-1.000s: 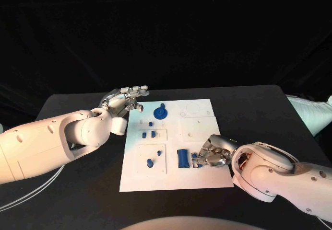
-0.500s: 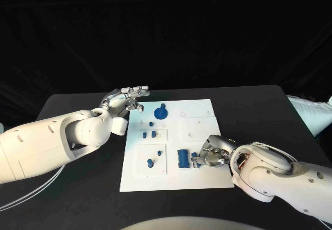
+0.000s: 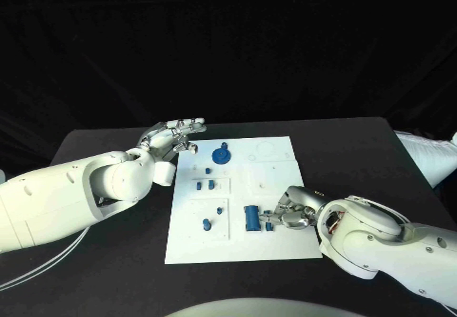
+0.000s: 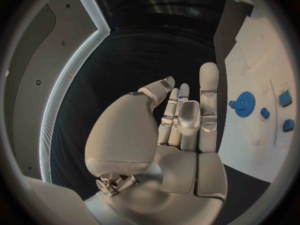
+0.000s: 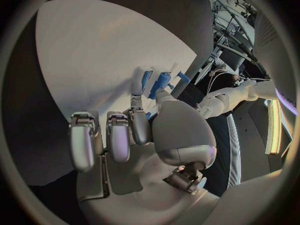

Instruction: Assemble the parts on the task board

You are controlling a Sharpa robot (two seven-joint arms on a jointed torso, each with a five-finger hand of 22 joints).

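A: Start with the big things. What sits where?

B: The black bench (image 3: 362, 152) carries the white task board (image 3: 276, 244) in its middle. The left robot hand (image 3: 175, 137) hovers off the board's far left corner, released, fingers apart, holding nothing. I'd judge it is parked there to keep clear of the work.

A: And the right one?

B: The right robot hand (image 3: 290, 214) rests low over the board's near right part, fingertips curled toward the long blue block (image 3: 251, 218). A small blue piece (image 5: 161, 79) shows at its fingertips in the right wrist view. It looks pinched there, though the view is too cramped to be sure, so I cannot tell whether the hand truly grips it.

A: The other parts?

B: The blue gear (image 3: 221, 156) stands at the far end of the board. Two small blue pegs (image 3: 204, 185) sit in the middle left panel, and two blue pieces (image 3: 211, 218) lie in the near left panel.

A: Anything different from half a second ago?

B: Little. The right robot hand has edged slightly away from the robot, staying beside the long block. The left robot hand and the other parts lie as they did.
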